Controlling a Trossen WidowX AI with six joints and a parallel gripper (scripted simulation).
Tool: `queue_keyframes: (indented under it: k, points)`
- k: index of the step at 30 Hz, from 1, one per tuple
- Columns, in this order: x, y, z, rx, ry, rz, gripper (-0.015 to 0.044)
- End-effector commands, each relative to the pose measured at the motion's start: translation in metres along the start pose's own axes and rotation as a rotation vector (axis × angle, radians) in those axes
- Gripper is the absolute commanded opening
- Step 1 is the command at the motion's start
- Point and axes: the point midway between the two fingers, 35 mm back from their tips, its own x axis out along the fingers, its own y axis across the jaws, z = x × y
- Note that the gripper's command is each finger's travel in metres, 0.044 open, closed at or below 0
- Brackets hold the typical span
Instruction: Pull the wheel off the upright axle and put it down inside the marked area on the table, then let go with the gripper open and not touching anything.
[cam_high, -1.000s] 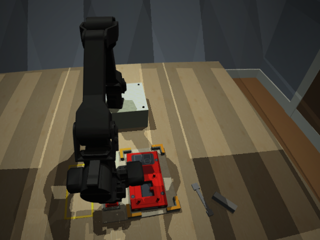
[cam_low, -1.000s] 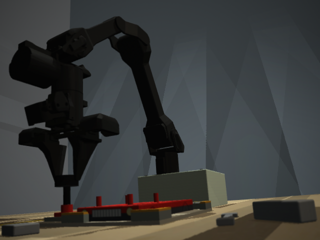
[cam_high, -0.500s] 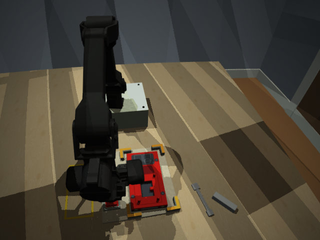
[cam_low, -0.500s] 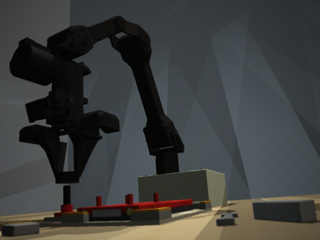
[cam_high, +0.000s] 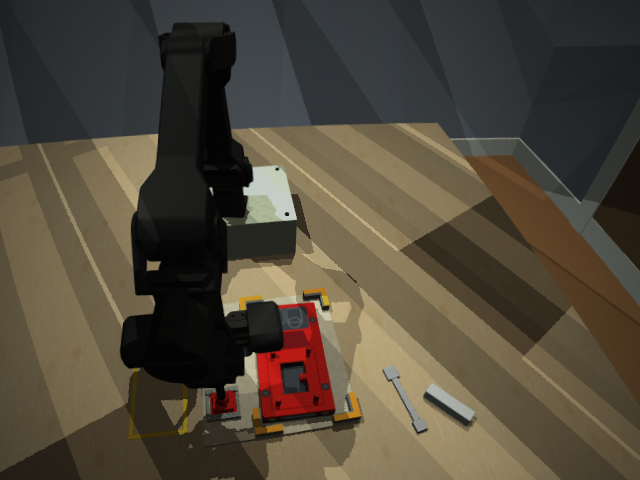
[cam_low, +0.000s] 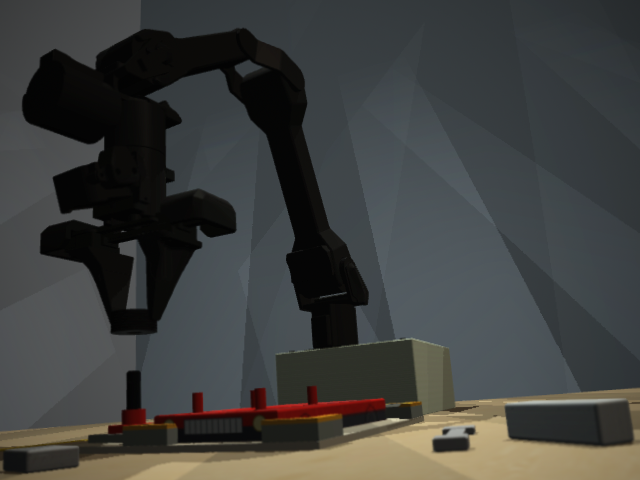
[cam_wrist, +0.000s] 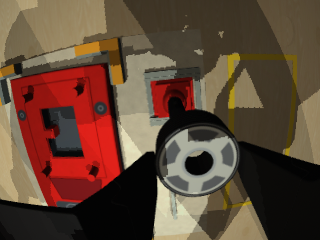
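Observation:
The black wheel (cam_low: 133, 322) with a grey spoked face (cam_wrist: 172, 172) is between the fingertips of my gripper (cam_low: 133, 313) (cam_wrist: 195, 155), which is shut on it. The wheel is level and hangs above the upright black axle (cam_low: 133, 388) (cam_wrist: 174, 106), with a visible gap between them in the exterior view. The axle stands on a small red base (cam_high: 231, 403) (cam_low: 133, 416) (cam_wrist: 158, 95). The marked area is a yellow outline (cam_high: 157, 435) (cam_wrist: 231, 85) on the table beside the base; nothing is seen in it. In the top view the arm hides the wheel and fingers.
A red panel with short pegs (cam_high: 323, 382) (cam_low: 289, 411) (cam_wrist: 110, 145) lies beside the axle, between orange-topped corner brackets (cam_high: 356, 410) (cam_low: 302, 428) (cam_wrist: 118, 65). A grey double-ended bar (cam_high: 405, 400) and a grey block (cam_high: 449, 404) (cam_low: 568, 422) lie farther right. The pale arm base (cam_high: 263, 240) (cam_low: 346, 374) is behind.

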Motion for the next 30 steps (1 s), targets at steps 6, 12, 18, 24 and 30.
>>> queue_keyframes:
  k: [6,12,18,24,30]
  points:
    - [-0.002,-0.037,-0.016,0.005,-0.001,-0.005,0.0000]
    - [-0.004,-0.060,-0.029,0.006,-0.002,-0.008,0.0000]
    - [-0.006,-0.081,-0.043,0.007,-0.002,-0.011,0.0000]
    - [-0.006,-0.093,-0.052,0.008,-0.002,-0.013,0.0000]
    - [0.010,-0.093,-0.052,0.008,-0.002,-0.013,0.0000]
